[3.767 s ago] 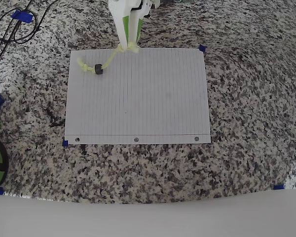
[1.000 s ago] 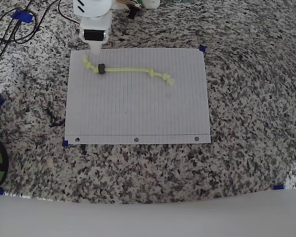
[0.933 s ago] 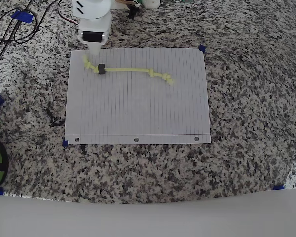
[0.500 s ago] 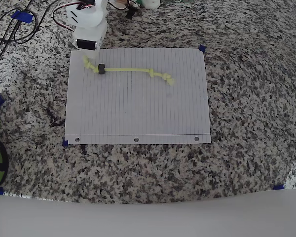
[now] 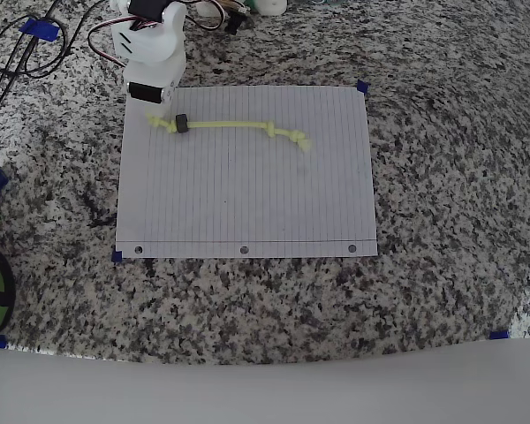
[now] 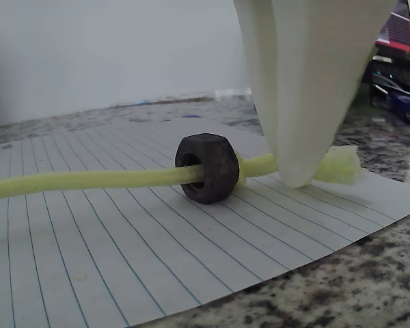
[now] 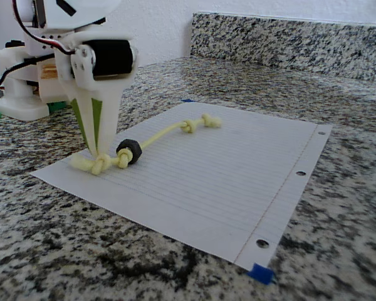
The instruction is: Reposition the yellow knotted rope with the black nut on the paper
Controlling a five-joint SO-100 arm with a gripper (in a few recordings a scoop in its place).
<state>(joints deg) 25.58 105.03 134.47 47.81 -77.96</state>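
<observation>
- Since the earlier overhead frames, we saw the rope go from dangling under the claw to lying stretched out, and the arm swing leftward to the sheet's upper-left corner.
- We found the yellow knotted rope (image 5: pixel 234 126) flat across the top part of the paper (image 5: pixel 247 194), running from near the left edge toward the middle-right in the overhead view.
- We saw the black nut (image 5: pixel 181 123) threaded on the rope close to its left end, just inside that end's knot (image 7: pixel 100 164).
- We saw the gripper (image 7: pixel 99 150) pointing down at that left end, its white fingertip (image 6: pixel 297 174) touching the rope between the nut and the frayed tip (image 6: pixel 343 164).
- We could not tell whether the claw was spread or closed; it gripped nothing that we could see.
- We noted the rope's left end near the paper's left edge and top corner, with granite counter (image 5: pixel 442 177) beyond.
- We saw bare lined paper below the rope down to the punched holes (image 5: pixel 244 250), and to the right of the far knot (image 5: pixel 287 135).
- We saw blue tape (image 5: pixel 362 87) at the paper's corners.
</observation>
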